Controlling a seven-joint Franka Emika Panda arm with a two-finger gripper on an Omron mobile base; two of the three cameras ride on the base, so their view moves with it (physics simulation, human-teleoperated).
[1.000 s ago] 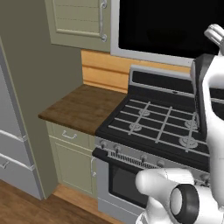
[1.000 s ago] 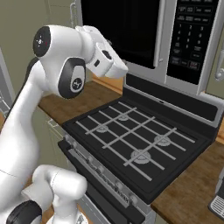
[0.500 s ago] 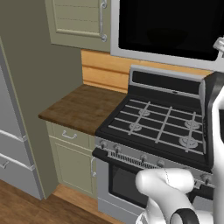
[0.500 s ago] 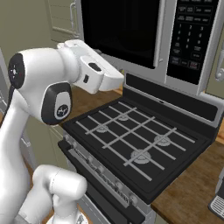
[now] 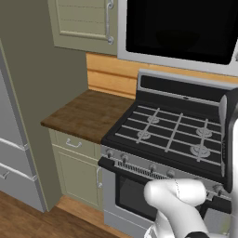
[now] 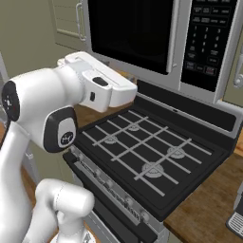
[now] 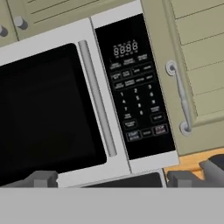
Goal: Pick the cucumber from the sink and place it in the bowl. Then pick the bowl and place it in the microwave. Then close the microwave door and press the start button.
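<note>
Tool (image 7: 107, 178) wide open, aimed at closed microwave door (image 7: 48, 118)

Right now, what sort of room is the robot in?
A home kitchen, rendered: a gas stove with its oven below, a built-in microwave above it, and green panelled cabinets over a wooden counter.

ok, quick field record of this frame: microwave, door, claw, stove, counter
microwave: mounted above the stove, keypad on its right side
door: shut, black window, vertical handle beside the keypad
claw: open, empty, facing the microwave front
stove: black, four burners, nothing on the grates
counter: brown wood, left of the stove
cabinet: pale green, right of the microwave
</note>
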